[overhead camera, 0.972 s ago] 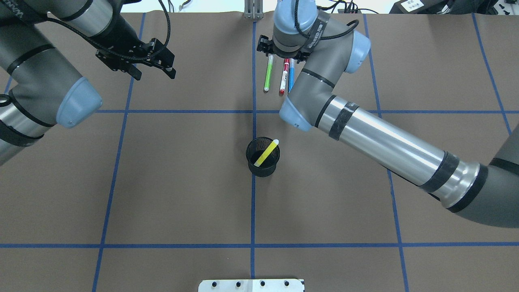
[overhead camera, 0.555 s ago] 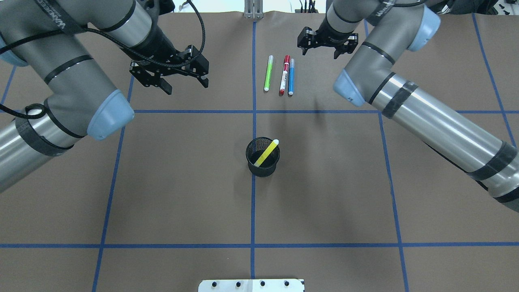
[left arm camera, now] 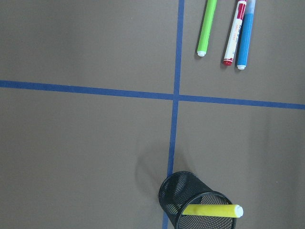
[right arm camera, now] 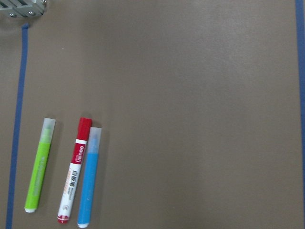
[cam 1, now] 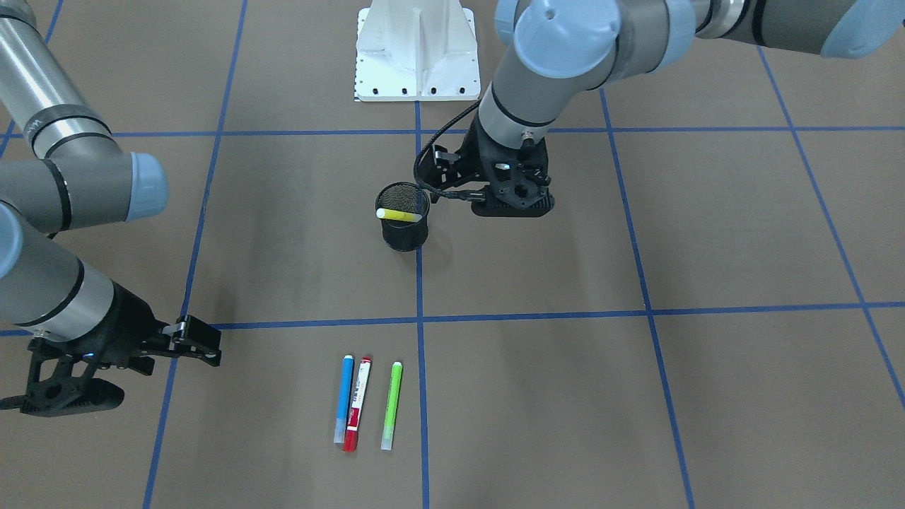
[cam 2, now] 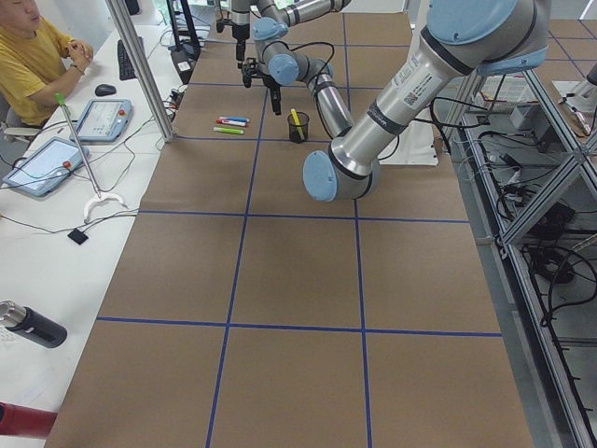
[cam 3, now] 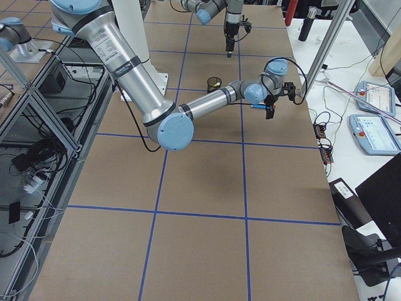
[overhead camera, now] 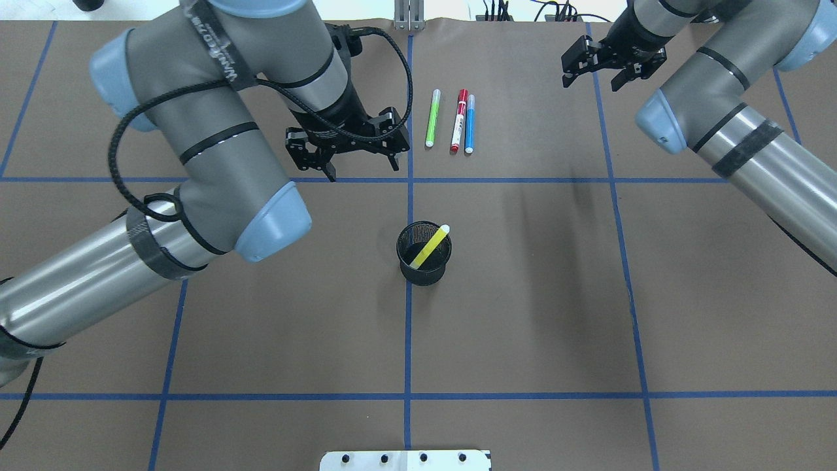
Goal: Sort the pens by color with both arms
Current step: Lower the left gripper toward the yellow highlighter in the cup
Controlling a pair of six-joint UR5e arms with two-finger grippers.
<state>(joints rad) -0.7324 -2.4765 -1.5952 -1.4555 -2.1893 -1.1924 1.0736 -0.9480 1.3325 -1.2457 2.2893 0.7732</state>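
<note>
Three pens lie side by side on the brown table at the far middle: lime green (overhead camera: 432,118), white-bodied with red ends (overhead camera: 459,121), blue (overhead camera: 469,123). They also show in the front view, blue (cam 1: 343,397), red-ended (cam 1: 358,403), green (cam 1: 391,404). The yellow pen (overhead camera: 429,246) leans in the black mesh cup (overhead camera: 424,265). My left gripper (overhead camera: 363,171) is open and empty, just left of the green pen. My right gripper (overhead camera: 590,85) is open and empty, well to the right of the blue pen.
Blue tape lines (overhead camera: 409,327) divide the table into squares. The white pedestal base (cam 1: 416,49) stands at the near edge. A metal bracket (overhead camera: 409,16) sits at the far edge. An operator (cam 2: 37,56) with tablets sits beyond the far edge.
My left gripper has swung right and nearer, toward the centre line beside the pens. My right gripper has pulled away to the right from over the pens. The pens and cup have not moved.
</note>
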